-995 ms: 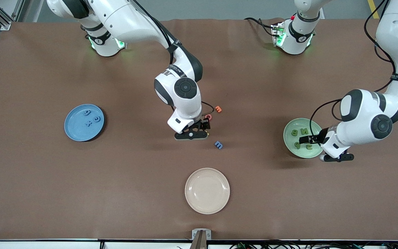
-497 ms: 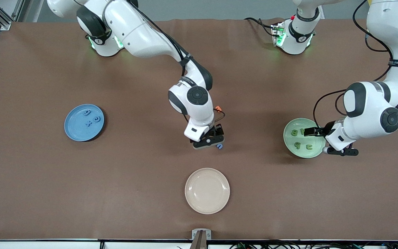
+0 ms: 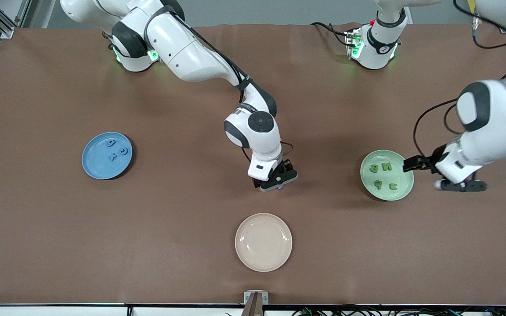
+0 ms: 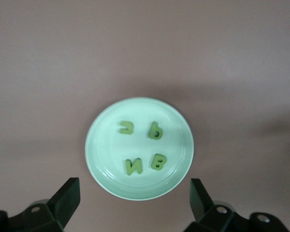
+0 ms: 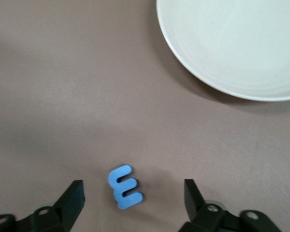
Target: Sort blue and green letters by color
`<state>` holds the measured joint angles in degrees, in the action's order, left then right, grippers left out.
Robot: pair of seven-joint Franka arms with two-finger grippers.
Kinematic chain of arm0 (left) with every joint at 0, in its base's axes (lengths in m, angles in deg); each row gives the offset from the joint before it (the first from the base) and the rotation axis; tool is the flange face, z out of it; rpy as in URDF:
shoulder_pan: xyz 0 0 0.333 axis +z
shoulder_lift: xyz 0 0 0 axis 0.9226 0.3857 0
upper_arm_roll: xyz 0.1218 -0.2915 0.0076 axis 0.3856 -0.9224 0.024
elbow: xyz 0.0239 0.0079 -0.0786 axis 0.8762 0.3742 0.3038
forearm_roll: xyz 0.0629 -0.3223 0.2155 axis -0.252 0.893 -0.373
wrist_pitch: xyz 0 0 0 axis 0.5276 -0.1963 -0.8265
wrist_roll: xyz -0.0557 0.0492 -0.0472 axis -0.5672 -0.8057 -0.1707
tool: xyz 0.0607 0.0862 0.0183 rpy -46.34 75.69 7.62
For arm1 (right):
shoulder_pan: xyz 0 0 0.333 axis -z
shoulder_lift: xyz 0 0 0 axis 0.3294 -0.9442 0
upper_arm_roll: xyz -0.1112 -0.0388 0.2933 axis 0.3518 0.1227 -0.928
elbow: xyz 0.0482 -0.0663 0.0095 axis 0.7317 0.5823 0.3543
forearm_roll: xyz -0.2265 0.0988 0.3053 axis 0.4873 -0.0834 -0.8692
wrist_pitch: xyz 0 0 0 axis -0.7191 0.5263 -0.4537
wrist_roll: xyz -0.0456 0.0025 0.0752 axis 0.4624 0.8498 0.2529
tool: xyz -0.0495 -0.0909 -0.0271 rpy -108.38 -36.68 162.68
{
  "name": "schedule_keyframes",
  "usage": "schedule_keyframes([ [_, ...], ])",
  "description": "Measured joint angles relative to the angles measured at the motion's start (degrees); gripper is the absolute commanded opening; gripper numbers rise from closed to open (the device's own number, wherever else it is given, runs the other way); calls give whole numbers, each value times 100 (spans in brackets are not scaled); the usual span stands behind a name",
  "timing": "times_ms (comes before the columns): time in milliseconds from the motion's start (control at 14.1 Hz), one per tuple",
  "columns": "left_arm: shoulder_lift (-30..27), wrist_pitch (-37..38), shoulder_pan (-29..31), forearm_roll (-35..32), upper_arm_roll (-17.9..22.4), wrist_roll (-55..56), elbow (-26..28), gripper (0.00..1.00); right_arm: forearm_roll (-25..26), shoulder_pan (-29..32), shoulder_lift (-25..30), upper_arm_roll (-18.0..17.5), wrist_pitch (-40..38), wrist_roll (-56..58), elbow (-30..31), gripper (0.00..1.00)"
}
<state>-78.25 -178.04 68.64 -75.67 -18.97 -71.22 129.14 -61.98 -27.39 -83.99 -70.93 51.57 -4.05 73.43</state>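
Observation:
Four olive green letters (image 4: 134, 166) lie in the light green plate (image 4: 94, 145), which also shows in the front view (image 3: 366, 184). My left gripper (image 4: 134, 189) is open and empty, up in the air over that plate's edge (image 3: 411, 165). Three blue letters (image 3: 122, 150) lie in the blue plate (image 3: 92, 169) toward the right arm's end of the table. A fourth blue letter, an E (image 5: 124, 187), lies flat on the brown table. My right gripper (image 5: 133, 189) is open and hangs low over it with a finger on each side, not touching it. In the front view my right gripper (image 3: 282, 175) hides most of the E.
An empty cream plate (image 3: 263, 242) stands nearer to the front camera than the E; it also shows in the right wrist view (image 5: 232, 43). The right arm hides the orange and red letters. Brown table surface lies between the plates.
My right gripper has moved toward the left arm's end and nearer the front camera, ending over the blue E. My left gripper has drawn back from over the green plate to its edge.

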Motion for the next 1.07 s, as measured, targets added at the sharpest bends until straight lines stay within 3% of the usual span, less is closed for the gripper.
schedule_keyframes([
  [355,-894,643,159,0,21,15,-125,100,5,-10,-64,1,17,135,-4,73],
  [640,-897,1089,150,0,21,25,-900,100,6,-12,-168,0,156,403,-4,70],
  [853,-863,1594,150,0,21,76,-1563,100,5,-21,-171,-3,196,428,-4,61],
  [1066,-808,1773,151,0,21,80,-1918,100,6,-29,-183,-3,196,457,-4,57],
])
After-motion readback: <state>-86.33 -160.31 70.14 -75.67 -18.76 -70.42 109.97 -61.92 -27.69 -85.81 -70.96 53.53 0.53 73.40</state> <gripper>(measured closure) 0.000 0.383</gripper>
